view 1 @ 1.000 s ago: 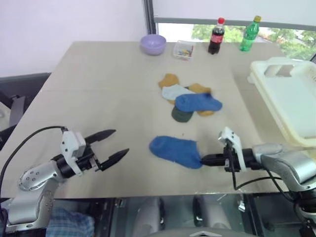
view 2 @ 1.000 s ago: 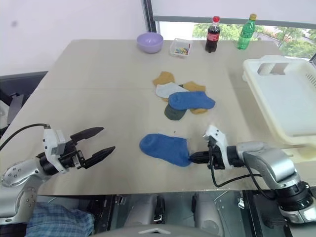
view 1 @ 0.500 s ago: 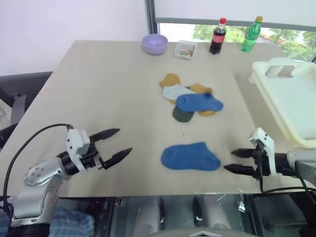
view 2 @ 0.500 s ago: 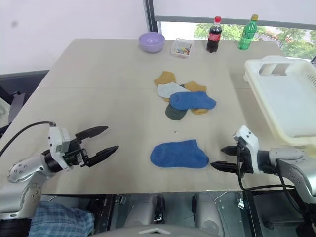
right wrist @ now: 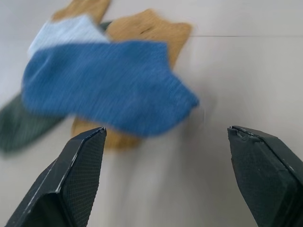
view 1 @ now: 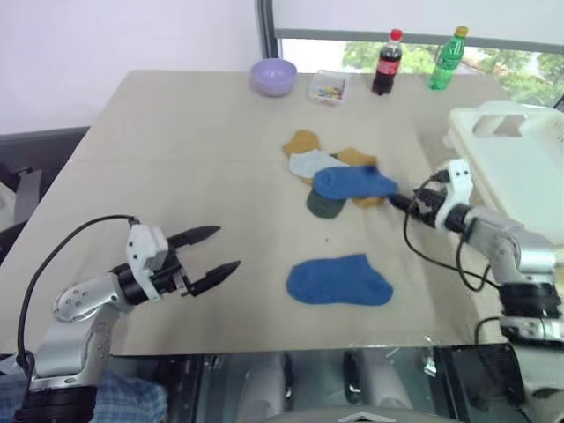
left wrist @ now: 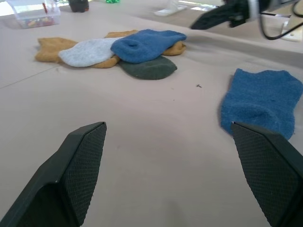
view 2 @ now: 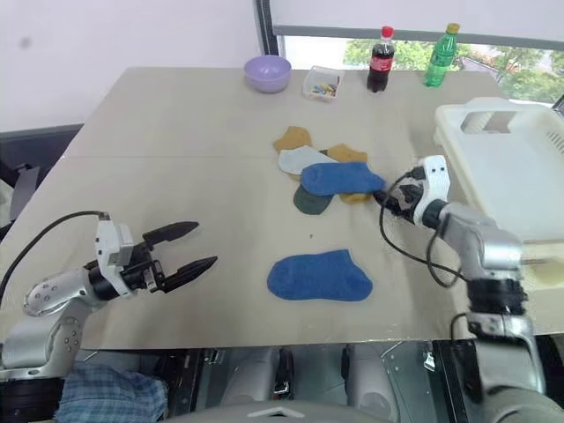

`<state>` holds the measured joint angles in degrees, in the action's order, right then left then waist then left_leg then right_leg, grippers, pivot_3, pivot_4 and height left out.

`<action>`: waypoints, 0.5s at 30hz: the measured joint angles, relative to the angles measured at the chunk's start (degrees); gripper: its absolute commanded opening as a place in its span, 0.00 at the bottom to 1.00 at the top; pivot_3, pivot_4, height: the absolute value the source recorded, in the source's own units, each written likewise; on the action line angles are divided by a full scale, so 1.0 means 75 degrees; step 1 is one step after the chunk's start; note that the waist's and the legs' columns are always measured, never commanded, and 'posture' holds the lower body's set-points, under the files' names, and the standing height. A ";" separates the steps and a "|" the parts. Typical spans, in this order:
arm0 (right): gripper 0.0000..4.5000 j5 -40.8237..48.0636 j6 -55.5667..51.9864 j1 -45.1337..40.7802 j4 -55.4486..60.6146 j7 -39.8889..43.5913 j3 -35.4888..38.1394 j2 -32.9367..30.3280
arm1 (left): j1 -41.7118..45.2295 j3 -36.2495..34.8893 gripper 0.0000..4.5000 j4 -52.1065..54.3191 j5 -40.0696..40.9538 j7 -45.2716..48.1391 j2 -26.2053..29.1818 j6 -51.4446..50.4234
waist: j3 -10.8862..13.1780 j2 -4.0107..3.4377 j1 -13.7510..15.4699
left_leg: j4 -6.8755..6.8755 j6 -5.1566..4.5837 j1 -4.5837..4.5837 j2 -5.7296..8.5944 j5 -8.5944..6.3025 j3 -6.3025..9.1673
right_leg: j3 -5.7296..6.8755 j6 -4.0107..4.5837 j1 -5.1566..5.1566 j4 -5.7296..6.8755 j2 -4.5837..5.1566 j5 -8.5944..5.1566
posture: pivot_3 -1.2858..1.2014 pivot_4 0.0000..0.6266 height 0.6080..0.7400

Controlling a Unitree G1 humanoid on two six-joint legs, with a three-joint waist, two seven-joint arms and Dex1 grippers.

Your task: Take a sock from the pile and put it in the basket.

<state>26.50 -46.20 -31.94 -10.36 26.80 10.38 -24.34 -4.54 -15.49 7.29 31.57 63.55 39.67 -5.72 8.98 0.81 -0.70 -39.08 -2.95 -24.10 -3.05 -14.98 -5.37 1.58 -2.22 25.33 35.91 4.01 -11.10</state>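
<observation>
The pile (view 1: 337,179) of yellow, grey, dark green and blue socks lies at the table's middle. One blue sock (view 1: 339,280) lies alone and flat nearer the front edge. My right gripper (view 1: 398,200) stands open just right of the pile, pointing at its top blue sock (right wrist: 106,85), with nothing between its fingers. My left gripper (view 1: 218,250) hovers open and empty over the front left of the table, well away from both. The cream basket (view 1: 520,176) stands at the right edge, behind the right arm.
Along the far edge stand a lilac bowl (view 1: 272,77), a small clear box (view 1: 328,89), a cola bottle (view 1: 385,63) and a green bottle (view 1: 446,60). Bare tabletop (view 1: 194,159) stretches left of the pile.
My right gripper let go of the lone blue sock, opened, and swung forward to the pile's right edge. The sock now lies flat. The left arm has stayed put.
</observation>
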 measured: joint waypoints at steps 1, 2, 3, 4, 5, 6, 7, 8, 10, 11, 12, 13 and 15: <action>0.93 0.0081 -0.0027 -0.0199 -0.0280 -0.0192 0.0215 0.0200 | -0.0007 0.0018 1.00 -0.0021 -0.0020 0.0000 -0.0004 0.0002 | 0.0000 -0.0001 0.0000 | 0.0000 0.0000 -0.0003 -0.0001 0.0000 -0.0003 | 0.0000 0.0000 0.0004 0.0001 -0.0001 0.0000 | 0.52 0.24 0.97; 0.93 0.0118 -0.0053 -0.0294 -0.0394 -0.0288 0.0311 0.0300 | -0.0006 0.0028 1.00 -0.0023 -0.0027 0.0000 -0.0008 0.0007 | 0.0001 -0.0002 -0.0001 | 0.0001 0.0000 -0.0006 -0.0001 0.0000 -0.0003 | 0.0000 0.0000 0.0007 0.0003 -0.0002 0.0000 | 0.52 0.24 0.97; 0.93 0.0237 -0.0153 -0.0484 -0.0649 -0.0418 0.0492 0.0484 | -0.0002 0.0038 1.00 -0.0024 -0.0062 -0.0004 -0.0024 0.0021 | 0.0001 -0.0002 -0.0008 | 0.0001 0.0000 -0.0006 -0.0001 0.0000 -0.0004 | 0.0000 0.0000 0.0008 0.0004 -0.0004 0.0000 | 0.52 0.24 0.97; 0.93 0.0286 -0.0170 -0.0552 -0.0747 -0.0477 0.0549 0.0561 | -0.0001 0.0040 1.00 -0.0024 -0.0069 -0.0004 -0.0042 0.0034 | 0.0001 -0.0003 -0.0009 | 0.0001 0.0000 -0.0006 -0.0001 0.0000 -0.0004 | 0.0000 0.0000 0.0008 0.0005 -0.0004 0.0001 | 0.52 0.24 0.97; 0.93 0.0359 -0.0220 -0.0653 -0.0931 -0.0525 0.0604 0.0641 | -0.0002 0.0044 1.00 -0.0025 -0.0083 -0.0008 -0.0064 0.0048 | 0.0001 -0.0003 -0.0011 | 0.0001 0.0000 -0.0006 -0.0002 0.0000 -0.0005 | 0.0000 0.0000 0.0008 0.0006 -0.0003 0.0001 | 0.52 0.24 0.97; 0.93 0.0393 -0.0259 -0.0706 -0.1036 -0.0555 0.0623 0.0678 | -0.0003 0.0044 1.00 -0.0025 -0.0097 -0.0009 -0.0081 0.0058 | 0.0002 -0.0004 -0.0012 | 0.0000 0.0000 -0.0007 -0.0003 0.0000 -0.0008 | -0.0002 0.0000 0.0009 0.0006 -0.0003 0.0001 | 0.52 0.24 0.97; 0.88 0.0413 -0.0287 -0.0761 -0.1174 -0.0619 0.0645 0.0729 | -0.0003 0.0050 1.00 -0.0025 -0.0127 -0.0012 -0.0090 0.0072 | 0.0002 -0.0004 -0.0010 | 0.0001 0.0000 -0.0007 -0.0003 0.0000 -0.0009 | -0.0002 0.0000 0.0009 0.0006 -0.0002 0.0001 | 0.52 0.24 0.97; 0.82 0.0432 -0.0300 -0.0772 -0.1188 -0.0636 0.0693 0.0742 | -0.0004 0.0050 1.00 -0.0025 -0.0133 -0.0013 -0.0091 0.0084 | 0.0001 -0.0004 -0.0009 | 0.0001 0.0000 -0.0007 -0.0003 0.0000 -0.0009 | -0.0003 0.0000 0.0009 0.0006 -0.0001 0.0001 | 0.52 0.24 0.97; 0.66 0.0432 -0.0319 -0.0778 -0.1235 -0.0640 0.0716 0.0741 | -0.0007 0.0049 1.00 -0.0025 -0.0135 -0.0013 -0.0093 0.0114 | 0.0001 -0.0004 -0.0014 | 0.0000 0.0000 -0.0007 -0.0003 0.0000 -0.0012 | -0.0005 -0.0001 0.0010 0.0006 0.0000 0.0001 | 0.52 0.24 0.97; 0.51 0.0434 -0.0326 -0.0778 -0.1276 -0.0643 0.0716 0.0742 | -0.0008 0.0049 1.00 -0.0025 -0.0138 -0.0014 -0.0095 0.0127 | 0.0001 -0.0004 -0.0019 | 0.0001 0.0000 -0.0007 -0.0003 0.0000 -0.0015 | -0.0007 -0.0001 0.0012 0.0006 0.0000 0.0001 | 0.52 0.24 0.97; 0.44 0.0435 -0.0344 -0.0777 -0.1312 -0.0650 0.0719 0.0742 | -0.0009 0.0049 1.00 -0.0025 -0.0139 -0.0014 -0.0097 0.0136 | 0.0001 -0.0004 -0.0024 | 0.0001 0.0000 -0.0007 -0.0003 0.0000 -0.0015 | -0.0007 -0.0001 0.0012 0.0007 0.0000 0.0001 | 0.52 0.24 0.97; 0.36 0.0435 -0.0358 -0.0777 -0.1327 -0.0650 0.0719 0.0743 | -0.0012 0.0049 1.00 -0.0025 -0.0140 -0.0014 -0.0100 0.0137 | 0.0002 -0.0005 -0.0028 | 0.0001 0.0000 -0.0008 -0.0003 0.0000 -0.0016 | -0.0008 -0.0001 0.0014 0.0010 -0.0001 0.0001 | 0.52 0.24 0.97; 0.19 0.0434 -0.0355 -0.0778 -0.1342 -0.0651 0.0721 0.0743 | -0.0019 0.0050 1.00 -0.0025 -0.0145 -0.0015 -0.0101 0.0140 | 0.0002 -0.0005 -0.0031 | 0.0001 0.0000 -0.0008 -0.0003 0.0000 -0.0015 | -0.0007 -0.0001 0.0015 0.0011 -0.0002 0.0001 | 0.52 0.24 0.97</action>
<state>29.76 -48.86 -37.78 -20.43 21.92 15.79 -18.76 -4.69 -15.12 7.10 30.48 63.44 38.91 -4.67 8.99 0.77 -0.93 -39.07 -2.96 -24.16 -3.07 -14.98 -5.48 1.52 -2.23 25.44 35.99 3.99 -11.09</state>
